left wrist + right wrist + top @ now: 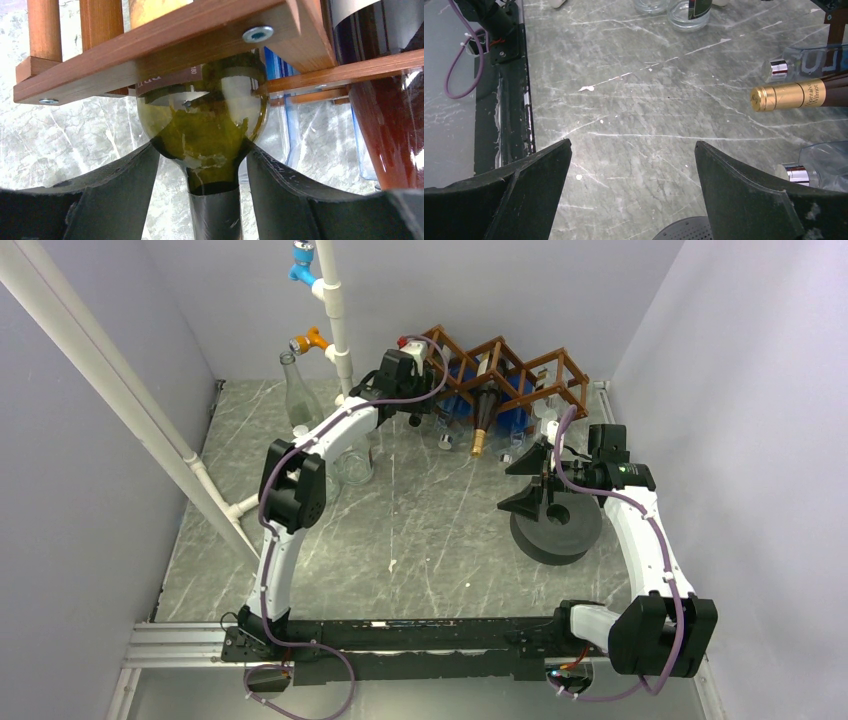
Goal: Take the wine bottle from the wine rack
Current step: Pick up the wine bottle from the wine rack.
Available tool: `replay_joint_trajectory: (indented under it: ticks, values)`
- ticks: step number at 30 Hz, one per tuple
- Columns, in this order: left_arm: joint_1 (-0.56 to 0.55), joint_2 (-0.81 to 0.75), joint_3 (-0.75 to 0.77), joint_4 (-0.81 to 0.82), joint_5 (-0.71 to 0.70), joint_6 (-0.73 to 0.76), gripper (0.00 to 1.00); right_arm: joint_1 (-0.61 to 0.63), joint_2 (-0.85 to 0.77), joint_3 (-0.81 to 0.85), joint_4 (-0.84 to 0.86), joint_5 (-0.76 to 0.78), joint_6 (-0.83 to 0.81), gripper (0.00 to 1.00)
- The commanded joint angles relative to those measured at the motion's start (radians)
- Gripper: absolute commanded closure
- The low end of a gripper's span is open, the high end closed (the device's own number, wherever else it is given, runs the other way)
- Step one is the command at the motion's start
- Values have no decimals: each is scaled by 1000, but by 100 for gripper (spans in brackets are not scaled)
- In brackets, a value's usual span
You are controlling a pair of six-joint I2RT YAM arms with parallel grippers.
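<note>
Green glass is seen filling the left wrist view: the wine bottle is laid in a cell of the wine rack, body tucked behind the wooden slats, shoulder and neck poking out toward the arm. Where is it to be taken hold of?

— The neck is judged the only part within reach. The left tool is set astride it, just under the shoulder, with the fingers partway apart. A strip of counter is seen between one finger and the neck, so no firm hold is shown yet.

How is it expected to handle?

— Glass is stiff, smooth and breakable, and the dark sleeve on the neck is likely slick. Whether the bottle is full cannot be told. If it is, the weight is carried well behind the hold, and drooping is to be expected once the body is drawn off the slats. A tight squeeze close to the shoulder is advised, where the flare can be used as a stop against slipping.

What is to be watched?

— A straight pull along the cell is called for, lest a slat be knocked or the neighbouring gold-capped bottle be disturbed. The right tool is held wide and empty above the counter, short of the rack.
</note>
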Motion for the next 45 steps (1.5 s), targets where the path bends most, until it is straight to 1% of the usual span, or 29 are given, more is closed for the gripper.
replay_joint_trajectory:
  ticks: [1,11,16,18,22,28,30,31,32,45]
  values:
    - [-4,17,62,22,-6,-17,32,-6,-14,-3,15,-15,-33,4]
    - [-4,49,85,16,1,-34,37,-5,-17,-4,16,-11,-35,4]
    - [-4,50,89,14,4,-37,46,-6,-17,-4,16,-12,-35,4]
    - [-4,49,88,13,4,-36,52,-6,-16,-4,16,-11,-35,4]
    - [-4,29,74,13,0,-33,68,-6,-17,-4,16,-9,-36,4]
    - [-5,-36,17,43,-12,-18,86,-6,-20,-5,16,-7,-36,3]
    - [-7,-64,-4,55,-12,-6,93,-6,-19,-6,16,-6,-36,4]
    - [-8,-79,-16,61,-12,0,99,-6,-19,-6,17,-6,-36,4]
    - [-8,-95,-28,68,-12,5,100,-6,-19,-6,17,-5,-36,4]
    - [-21,-282,-214,150,2,38,100,-6,-23,-7,18,-2,-36,4]
